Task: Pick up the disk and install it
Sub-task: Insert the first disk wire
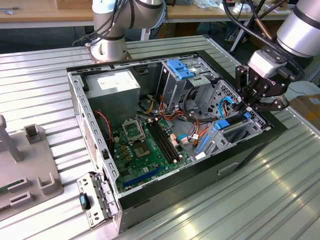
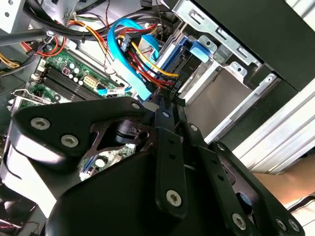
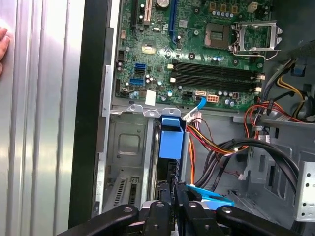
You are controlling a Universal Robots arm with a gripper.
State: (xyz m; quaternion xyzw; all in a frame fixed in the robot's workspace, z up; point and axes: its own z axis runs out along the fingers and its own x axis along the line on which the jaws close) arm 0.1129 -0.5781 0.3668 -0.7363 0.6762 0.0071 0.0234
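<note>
The disk (image 3: 172, 137) stands on edge in the lower drive bay at the open computer case's corner, on the exterior view's right. Its bright blue carrier rail (image 2: 184, 59) shows between the bay's metal walls, and from the exterior view the disk (image 1: 221, 123) is a blue patch in that bay. My gripper (image 1: 245, 107) hangs just over the bay, its black fingers drawn together. The gripper (image 3: 172, 194) has its tips at the disk's far right end. In the second wrist view the gripper (image 2: 167, 103) ends right by the blue rail. Whether the tips touch the disk is unclear.
The case (image 1: 240, 160) lies open on a ribbed metal table (image 1: 250, 200), with motherboard (image 1: 145, 145), grey power supply (image 1: 112, 82) and blue-topped drive cage (image 1: 180, 67). Coloured cables (image 3: 216, 142) run beside the bay. A person's hand (image 3: 2, 44) rests on the table.
</note>
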